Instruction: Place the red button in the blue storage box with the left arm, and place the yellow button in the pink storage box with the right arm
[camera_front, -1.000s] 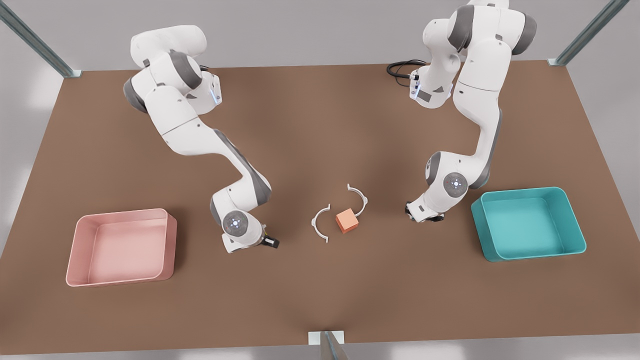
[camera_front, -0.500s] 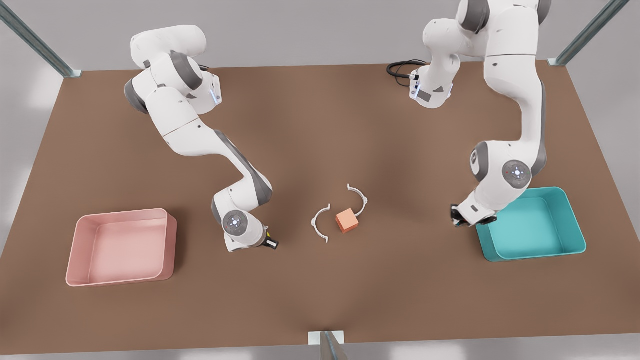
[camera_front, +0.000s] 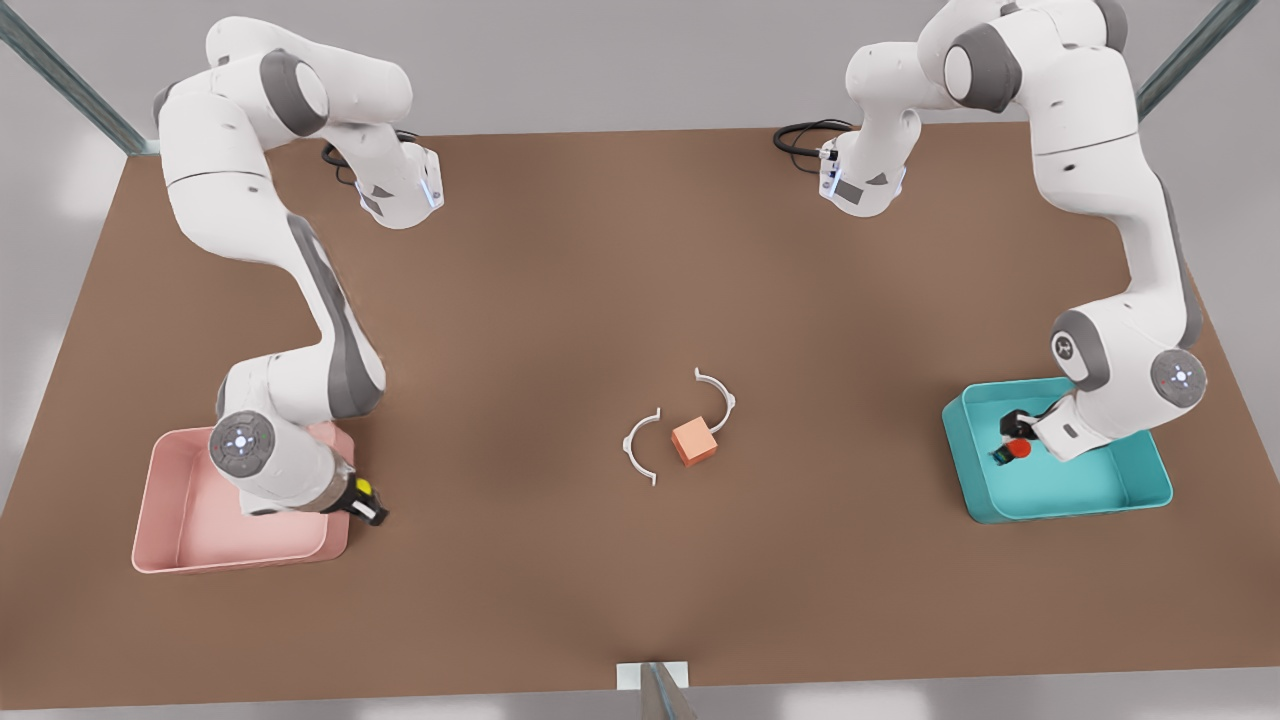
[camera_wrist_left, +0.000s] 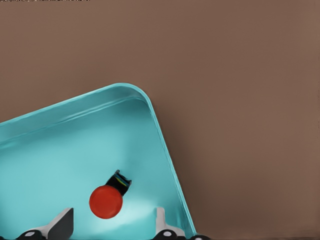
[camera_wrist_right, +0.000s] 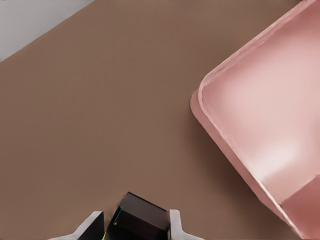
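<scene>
The red button (camera_front: 1018, 449) (camera_wrist_left: 106, 201) is tilted inside the blue storage box (camera_front: 1080, 485) (camera_wrist_left: 50, 150), near its corner. My left gripper (camera_front: 1012, 434) (camera_wrist_left: 111, 226) hangs over it on the front view's right, open, its fingers (camera_wrist_left: 62, 222) wide apart and touching nothing. Whether the button rests on the box floor I cannot tell. My right gripper (camera_front: 365, 500) (camera_wrist_right: 134, 225) is shut on the dark base of the yellow button (camera_front: 363, 487) (camera_wrist_right: 140, 219). It sits just outside the corner of the pink storage box (camera_front: 190, 525) (camera_wrist_right: 260, 125), over the table.
A salmon-orange cube (camera_front: 694, 441) sits mid-table between two thin white curved pieces (camera_front: 641, 447) (camera_front: 718, 397). A black cable (camera_front: 800, 135) lies at the table's back edge. The right arm's forearm leans over the pink box.
The left arm swung from beside the blue box to over it and opened; the red button now lies free inside. The right arm carried the yellow button from mid-table to the pink box's corner.
</scene>
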